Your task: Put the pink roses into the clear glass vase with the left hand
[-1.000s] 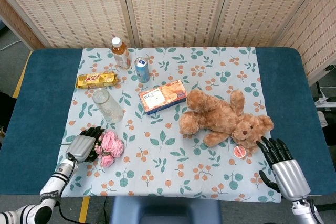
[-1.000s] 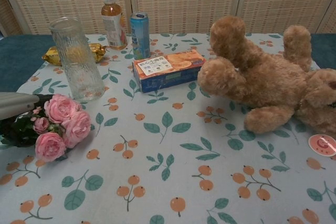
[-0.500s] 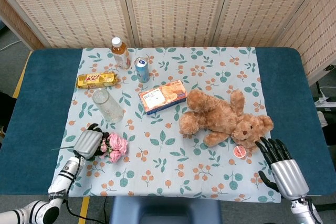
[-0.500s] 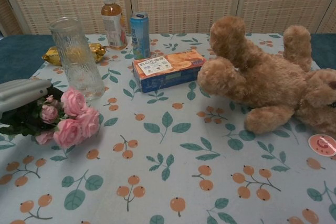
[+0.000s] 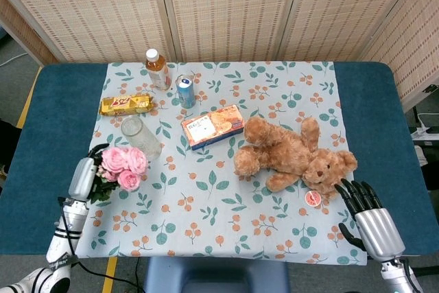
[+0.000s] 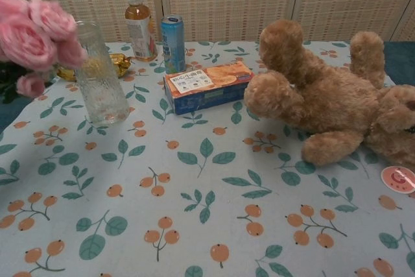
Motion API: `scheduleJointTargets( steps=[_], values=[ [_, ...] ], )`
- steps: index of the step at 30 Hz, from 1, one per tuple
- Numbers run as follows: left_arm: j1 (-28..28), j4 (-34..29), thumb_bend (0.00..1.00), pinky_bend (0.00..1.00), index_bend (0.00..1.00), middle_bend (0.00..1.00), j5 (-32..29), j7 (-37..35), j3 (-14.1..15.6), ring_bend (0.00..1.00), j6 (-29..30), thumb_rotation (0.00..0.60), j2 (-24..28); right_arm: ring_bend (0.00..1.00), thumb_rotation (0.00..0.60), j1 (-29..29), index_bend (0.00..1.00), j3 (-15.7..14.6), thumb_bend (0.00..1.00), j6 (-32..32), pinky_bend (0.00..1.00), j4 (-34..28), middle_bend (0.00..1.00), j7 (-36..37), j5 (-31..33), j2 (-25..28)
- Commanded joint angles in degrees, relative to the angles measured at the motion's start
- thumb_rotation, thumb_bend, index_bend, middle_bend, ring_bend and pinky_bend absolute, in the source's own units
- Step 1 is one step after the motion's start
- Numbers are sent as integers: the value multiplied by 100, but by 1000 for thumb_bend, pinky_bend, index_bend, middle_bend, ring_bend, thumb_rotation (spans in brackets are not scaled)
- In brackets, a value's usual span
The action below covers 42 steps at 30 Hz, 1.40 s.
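My left hand (image 5: pixel 84 178) holds the bunch of pink roses (image 5: pixel 122 166) up off the table, blooms pointing right, just in front and left of the clear glass vase (image 5: pixel 140 138). In the chest view the roses (image 6: pixel 35 30) hang at the upper left, partly in front of the vase (image 6: pixel 98 74), and the hand itself is out of frame. The vase stands upright and holds nothing. My right hand (image 5: pixel 367 216) hovers above the table's near right edge with its fingers spread, holding nothing.
A brown teddy bear (image 5: pixel 291 152) lies right of centre, a small round sticker (image 5: pixel 313 198) beside it. A biscuit box (image 5: pixel 212 126), a blue can (image 5: pixel 185 92), a tea bottle (image 5: pixel 157 68) and a yellow snack packet (image 5: pixel 126 104) stand behind the vase.
My left hand has lifted the roses off the cloth and carried them up and back toward the vase. The right hand has not moved.
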Motion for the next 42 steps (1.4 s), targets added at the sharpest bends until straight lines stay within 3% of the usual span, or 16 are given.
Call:
scheduleJointTargets(
  steps=[1,5,7,11,17,25,30,42],
  values=[
    [87,-489,574,158,719,769,16,-3010,-1055,452,781,600,395,0,600,2,0,-5,290,-12,0,-3,0,-22,-2,-8],
    [-378,-497,597,146,720,764,-528,-3457,-1686,445,324,600,287,0,600,1,0,-9,290,-36,0,-7,0,-78,14,-29],
    [-643,-247,637,162,725,767,-856,-2945,-1985,451,281,600,61,0,600,2,0,1,290,-44,0,-13,0,-95,35,-36],
    [-1412,841,693,203,727,769,-1225,-1875,-2523,466,412,600,-649,0,600,-7,0,50,290,-41,0,-7,0,-178,127,-59],
    [-2197,1655,700,218,727,769,-1560,-1885,-3053,469,-30,600,-932,0,600,14,0,139,290,-118,0,-7,0,-251,335,-99],
    [-2970,2409,706,226,732,776,-1747,-1740,-3235,470,-434,600,-1246,0,600,90,0,228,290,-302,0,10,0,-333,591,-137],
    [-3182,2672,705,224,734,775,-1673,-1682,-3092,470,-415,600,-1454,0,600,81,0,226,290,-258,0,8,0,-290,578,-111],
    [-3067,2809,702,221,735,775,-1535,-1717,-2696,470,-258,600,-1687,0,600,70,0,187,290,-186,0,6,0,-227,482,-69]
  ],
)
